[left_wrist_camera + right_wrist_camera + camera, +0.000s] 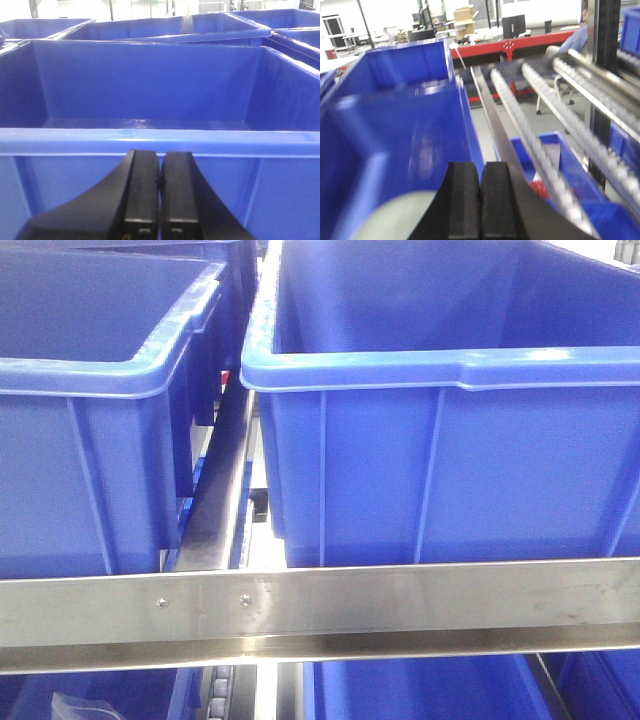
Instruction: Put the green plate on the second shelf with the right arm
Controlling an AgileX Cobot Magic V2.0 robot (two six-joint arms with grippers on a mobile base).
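The green plate (pixel 395 217) shows only in the right wrist view, as a pale, blurred arc at about 7 o'clock, held up in front of a long blue bin (pixel 420 135). The right hand (pixel 480 200) sits at 6 o'clock in that view with its two black fingers closed on the plate's edge, above the bin. To the 3 o'clock side run steel roller rails (pixel 535 145) sloping toward the far end.

In the front view the second shelf (pixel 400 605) appears as a brushed-steel front rail crossing the lower frame, with two small screws near 8 o'clock. Two blue bins stand on it: the left bin (pixel 90 440) and the right bin (pixel 450 440), with a narrow gap between them.

In the left wrist view the left hand (pixel 160 200) is at 6 o'clock, fingers closed together and holding nothing, just before the near wall of another blue bin (pixel 150 145).
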